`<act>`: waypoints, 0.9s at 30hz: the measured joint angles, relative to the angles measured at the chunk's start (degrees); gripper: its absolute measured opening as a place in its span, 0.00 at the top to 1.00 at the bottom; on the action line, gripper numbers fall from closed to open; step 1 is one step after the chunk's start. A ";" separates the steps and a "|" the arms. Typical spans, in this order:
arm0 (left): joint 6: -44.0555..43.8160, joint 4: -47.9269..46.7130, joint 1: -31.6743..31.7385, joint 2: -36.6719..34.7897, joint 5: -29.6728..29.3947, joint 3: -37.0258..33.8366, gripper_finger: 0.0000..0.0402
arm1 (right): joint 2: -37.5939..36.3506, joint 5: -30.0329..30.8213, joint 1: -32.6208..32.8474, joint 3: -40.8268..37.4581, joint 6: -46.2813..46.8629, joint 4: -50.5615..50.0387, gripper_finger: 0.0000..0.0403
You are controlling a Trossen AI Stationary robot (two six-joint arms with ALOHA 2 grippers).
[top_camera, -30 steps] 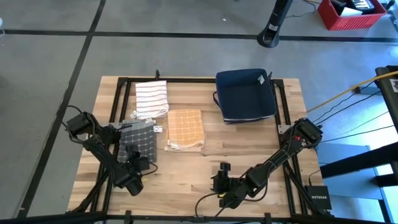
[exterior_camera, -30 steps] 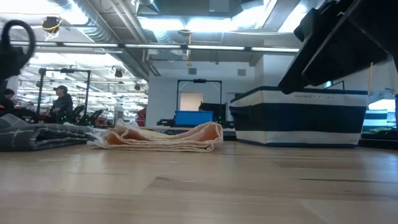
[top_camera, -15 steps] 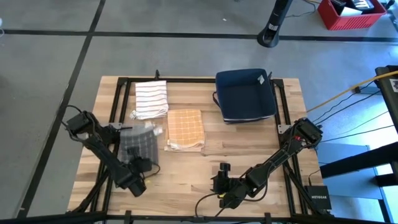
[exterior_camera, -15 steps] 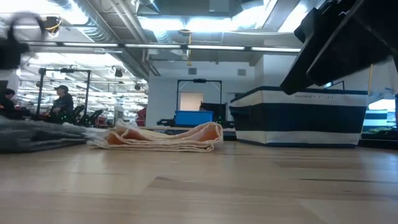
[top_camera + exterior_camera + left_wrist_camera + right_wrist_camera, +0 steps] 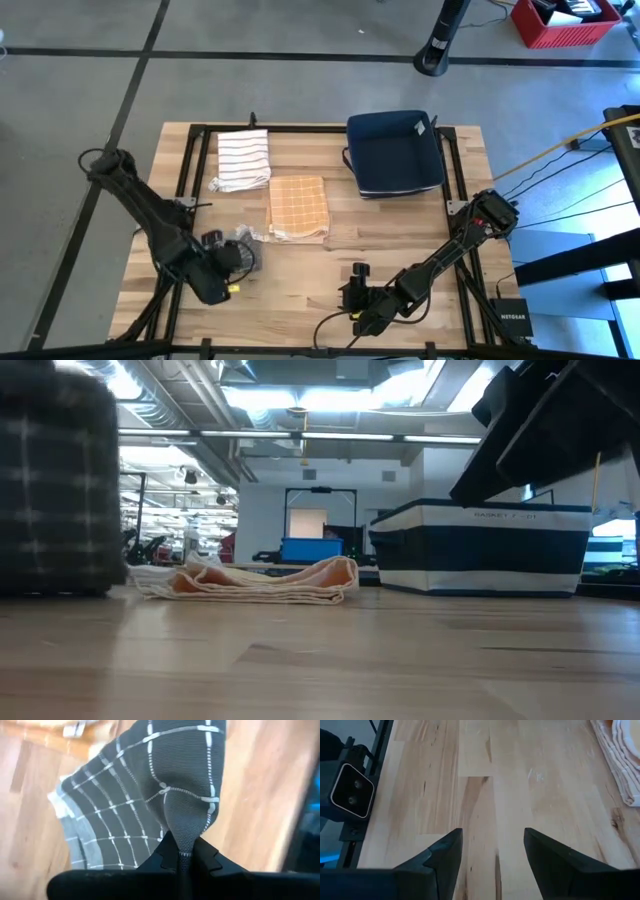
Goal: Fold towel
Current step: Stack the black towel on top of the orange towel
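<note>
A grey plaid towel [image 5: 125, 805] hangs bunched from my left gripper [image 5: 182, 854], which is shut on it above the table's near left part [image 5: 232, 260]. In the low view the towel [image 5: 55, 490] hangs as a dark mass at the left, its lower end close over the wood. In the high view the arm hides most of the towel [image 5: 246, 250]. My right gripper [image 5: 492, 850] stands open over bare wood near the table's front edge [image 5: 356, 290], with nothing between its fingers. My left gripper pinches a gathered fold of the grey towel [image 5: 183, 837] between its two fingers, several layers bunched together. The fingers come steeply from above. The towel hangs slack below them, spreading wider farther down; I cannot tell whether its lower end touches the table.
A folded orange checked towel [image 5: 298, 208] lies mid-table, right beside the hanging grey one. A white striped towel [image 5: 245, 160] lies at the far left. A navy basket [image 5: 395, 152] stands at the far right. The low camera [image 5: 350, 790] sits at the table's edge.
The grey towel lay flat on the table's left side a second ago. My left gripper has risen with it, tipping more steeply downward. The towel has come up off the wood and gathered into a hanging bunch under the gripper.
</note>
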 joint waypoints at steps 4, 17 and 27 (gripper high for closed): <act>4.42 0.02 3.88 -4.32 1.84 2.88 0.99 | 0.00 -0.01 0.00 0.00 0.00 -0.01 0.46; 17.29 -5.22 12.77 -6.82 8.34 13.40 0.98 | 0.00 -0.01 0.00 0.00 0.04 -0.01 0.46; 30.24 -7.62 22.03 -6.82 7.91 21.82 0.99 | -0.02 0.00 0.00 0.00 0.04 0.26 0.46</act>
